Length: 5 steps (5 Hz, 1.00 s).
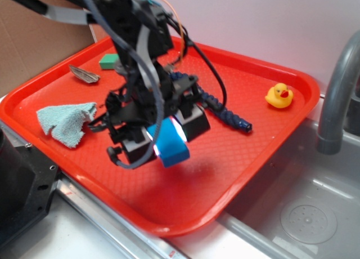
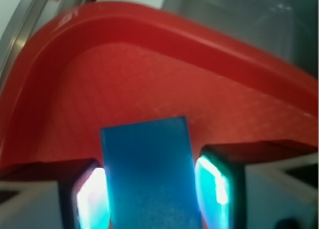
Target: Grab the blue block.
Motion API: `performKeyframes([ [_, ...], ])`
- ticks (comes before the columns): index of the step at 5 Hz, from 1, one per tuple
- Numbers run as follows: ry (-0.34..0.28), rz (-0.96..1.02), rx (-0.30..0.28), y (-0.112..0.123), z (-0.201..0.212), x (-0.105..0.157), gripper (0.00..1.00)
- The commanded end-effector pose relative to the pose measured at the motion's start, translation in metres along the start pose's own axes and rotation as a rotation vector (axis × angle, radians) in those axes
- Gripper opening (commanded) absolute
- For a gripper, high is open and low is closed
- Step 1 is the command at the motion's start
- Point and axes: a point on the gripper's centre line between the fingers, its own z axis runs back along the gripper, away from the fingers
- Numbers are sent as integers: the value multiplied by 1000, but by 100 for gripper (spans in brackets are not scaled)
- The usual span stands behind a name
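The end effector (image 1: 167, 136) is clenched on the blue block (image 1: 171, 146), which sits between its two fingers and hangs above the red tray (image 1: 236, 163) with a shadow on the tray floor below it. In the exterior view the block tilts, its lower end pointing toward the tray's near edge, and a pale glow lights the fingers' inner faces where they meet the block. The wrist view shows the same grasp from close up: the blue block (image 2: 148, 171) stands between glowing cyan finger pads (image 2: 213, 181), touching both, with the red tray's (image 2: 164, 69) rounded corner and raised rim beyond it.

Elsewhere on the tray, a light teal cloth (image 1: 66, 121) lies crumpled near the left side, well apart from the block. A small green block (image 1: 108, 60) rests near the far rim, with a grey shell-like object (image 1: 84, 74) just in front of it. A dark navy braided rope (image 1: 225, 113) runs from behind the arm toward the tray's middle right. A yellow rubber duck (image 1: 279, 95) sits near the far right corner. The tray rests on a grey sink unit (image 1: 304, 214), and a grey faucet (image 1: 334, 95) rises at the right
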Motion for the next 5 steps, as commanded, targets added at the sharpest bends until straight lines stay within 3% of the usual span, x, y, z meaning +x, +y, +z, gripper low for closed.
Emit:
performKeyframes([
  [1, -41, 483, 28, -8, 99, -42, 0],
  [2, 0, 728, 62, -18, 140, -84, 0],
  [3, 183, 957, 94, -8, 174, -109, 0],
  [4, 192, 1207, 113, -1, 190, -92, 0],
  [5, 208, 1456, 139, -14, 182, -85, 0],
])
